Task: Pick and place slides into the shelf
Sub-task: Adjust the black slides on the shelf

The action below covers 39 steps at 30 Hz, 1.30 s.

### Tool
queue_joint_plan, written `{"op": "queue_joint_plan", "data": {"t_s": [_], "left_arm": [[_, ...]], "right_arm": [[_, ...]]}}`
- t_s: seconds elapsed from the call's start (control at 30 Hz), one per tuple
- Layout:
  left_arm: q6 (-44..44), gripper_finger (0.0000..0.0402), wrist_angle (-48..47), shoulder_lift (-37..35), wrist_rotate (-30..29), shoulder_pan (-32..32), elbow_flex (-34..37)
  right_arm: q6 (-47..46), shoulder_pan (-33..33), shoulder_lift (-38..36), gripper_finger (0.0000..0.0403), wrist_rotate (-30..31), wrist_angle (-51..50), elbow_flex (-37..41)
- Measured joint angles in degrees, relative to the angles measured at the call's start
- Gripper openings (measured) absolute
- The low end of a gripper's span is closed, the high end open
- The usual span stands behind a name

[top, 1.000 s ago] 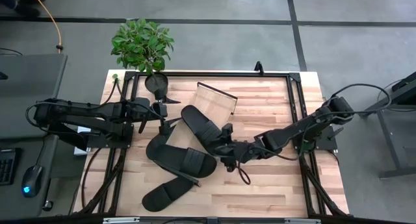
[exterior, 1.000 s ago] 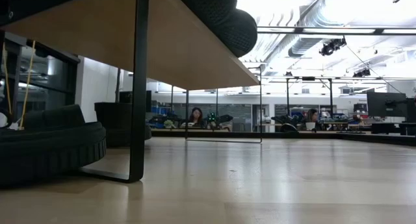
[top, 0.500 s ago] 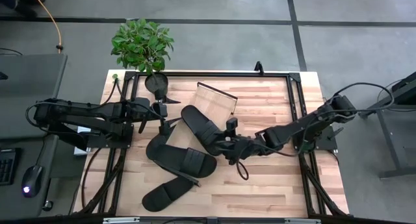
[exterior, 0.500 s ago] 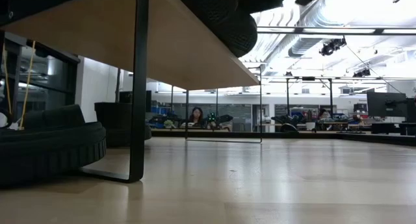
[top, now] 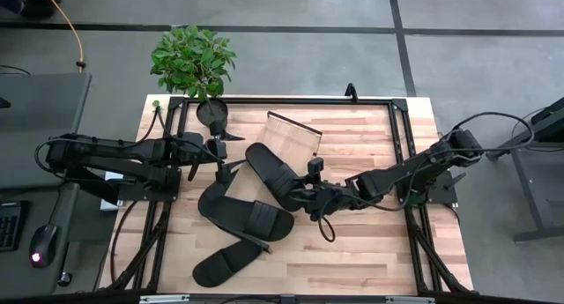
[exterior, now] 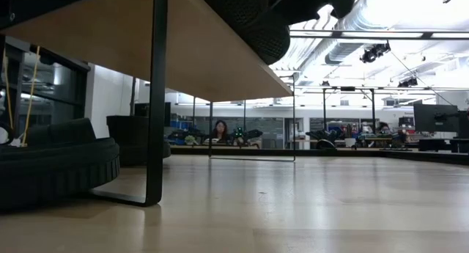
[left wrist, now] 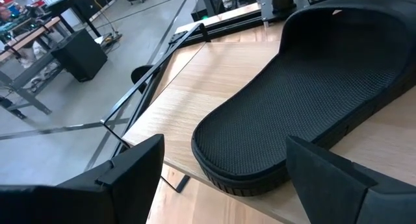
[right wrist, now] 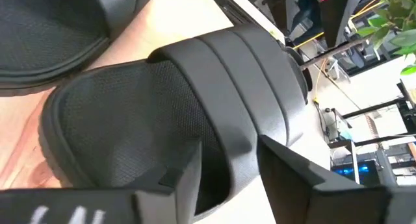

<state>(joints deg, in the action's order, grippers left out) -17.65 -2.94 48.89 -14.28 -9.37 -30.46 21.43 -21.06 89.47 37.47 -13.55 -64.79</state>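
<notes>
Wooden surface above a grey floor. The shelf stands upright, partly hidden behind a slide, which sits at the right end effector; its fingers straddle the strap, grip unclear. Two more slides spread leftward. Left end effector waits spread wide by the plant. No readable writing.

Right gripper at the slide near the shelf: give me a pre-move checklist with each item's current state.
1. Right gripper at the strap of the slide: ok.
2. One of its fingers under the strap, the other over it: ok in the right wrist view.
3. Firm grip on the strap: cannot tell.
4. Slide lifted off the table: cannot tell.
5. Shelf top free to receive it: no, a slide lies on it.
6. Left gripper open, parked clear at the left: ok.
</notes>
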Motion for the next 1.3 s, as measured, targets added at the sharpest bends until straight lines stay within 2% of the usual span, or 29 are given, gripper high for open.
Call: {"op": "queue_joint_plan", "data": {"t_s": [0.3,0.57,1.03,1.3], "left_arm": [[0.00,0.0303,0.00,-0.01,-0.01,0.00,0.00],[0.00,0.0303,0.00,-0.01,0.02,0.00,0.00],[0.12,0.0303,0.00,-0.01,0.02,0.01,0.00],[0.13,0.0303,-0.02,-0.01,-0.01,0.00,0.00]], "right_arm": [[-0.27,0.07,0.00,0.0054,-0.97,-0.38,0.00],[0.12,0.07,0.00,0.0006,-1.19,-0.39,0.00],[7.25,0.49,-0.47,0.0000,-4.00,-0.06,0.07],[12.11,3.25,-5.90,0.0001,-15.65,0.20,0.11]]}}
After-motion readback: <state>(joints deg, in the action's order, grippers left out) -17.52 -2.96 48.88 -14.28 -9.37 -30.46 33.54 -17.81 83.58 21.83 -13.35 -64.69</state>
